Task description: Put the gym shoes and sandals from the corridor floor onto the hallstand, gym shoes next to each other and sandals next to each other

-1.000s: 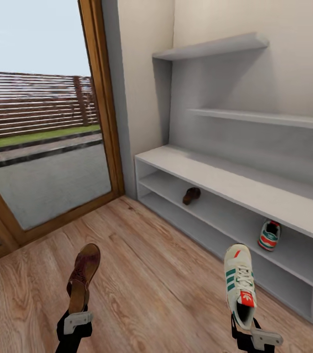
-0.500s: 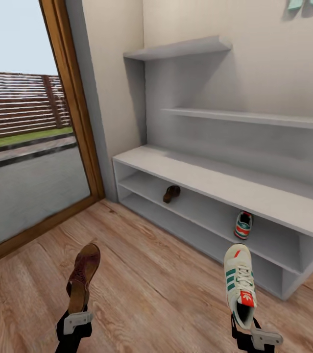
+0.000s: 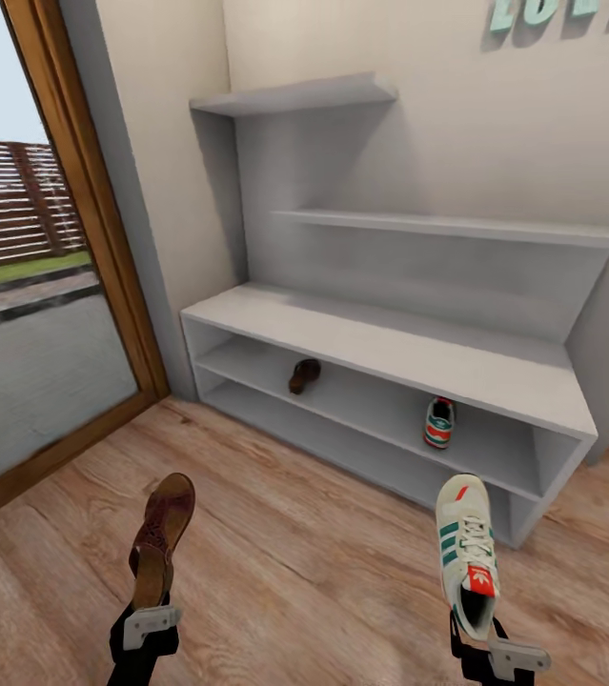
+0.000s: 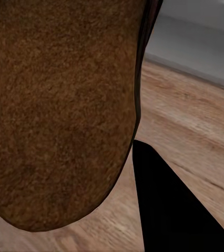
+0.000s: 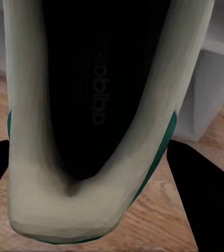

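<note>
The teal wall letters (image 3: 571, 11) are running off the head view's top edge — unreadable. The sandal on the shelf (image 3: 304, 375) is showing too small for its strap. The left gripper (image 3: 152, 610) is hiding its fingertips behind the held sandal (image 3: 162, 535) — grip unclear
</note>
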Tool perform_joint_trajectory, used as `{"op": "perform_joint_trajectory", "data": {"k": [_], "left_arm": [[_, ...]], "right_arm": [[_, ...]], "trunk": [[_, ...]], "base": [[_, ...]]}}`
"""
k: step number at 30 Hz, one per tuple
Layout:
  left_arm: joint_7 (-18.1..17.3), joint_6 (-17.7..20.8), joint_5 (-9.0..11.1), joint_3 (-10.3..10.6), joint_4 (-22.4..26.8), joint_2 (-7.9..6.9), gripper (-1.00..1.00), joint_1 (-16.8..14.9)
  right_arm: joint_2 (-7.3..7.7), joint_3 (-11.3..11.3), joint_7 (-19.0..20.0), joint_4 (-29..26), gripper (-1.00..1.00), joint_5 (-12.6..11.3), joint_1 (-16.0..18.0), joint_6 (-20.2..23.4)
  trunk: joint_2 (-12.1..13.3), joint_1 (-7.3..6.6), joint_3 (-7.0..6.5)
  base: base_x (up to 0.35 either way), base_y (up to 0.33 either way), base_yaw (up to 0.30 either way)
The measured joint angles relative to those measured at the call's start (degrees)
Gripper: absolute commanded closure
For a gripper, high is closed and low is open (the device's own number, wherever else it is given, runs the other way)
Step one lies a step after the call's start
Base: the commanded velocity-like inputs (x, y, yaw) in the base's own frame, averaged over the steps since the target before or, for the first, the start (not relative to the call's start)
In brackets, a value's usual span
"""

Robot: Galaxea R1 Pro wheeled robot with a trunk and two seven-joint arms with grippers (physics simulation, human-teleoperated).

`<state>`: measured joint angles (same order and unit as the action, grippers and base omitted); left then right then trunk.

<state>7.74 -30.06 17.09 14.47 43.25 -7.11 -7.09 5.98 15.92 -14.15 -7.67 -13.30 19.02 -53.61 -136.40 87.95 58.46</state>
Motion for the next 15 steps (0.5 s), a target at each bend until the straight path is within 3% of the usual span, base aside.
{"op": "perform_joint_trajectory", "data": {"k": [15], "left_arm": [[0.00,-0.02,0.01,-0.01,0.01,0.00,1.00,0.01]], "right_arm": [[0.02,0.00,0.00,0.00,1.00,-0.01,-0.01,0.00]], "trunk": [[0.00,-0.01,0.00]], "base": [[0.034,0.304,-0.282]]}}
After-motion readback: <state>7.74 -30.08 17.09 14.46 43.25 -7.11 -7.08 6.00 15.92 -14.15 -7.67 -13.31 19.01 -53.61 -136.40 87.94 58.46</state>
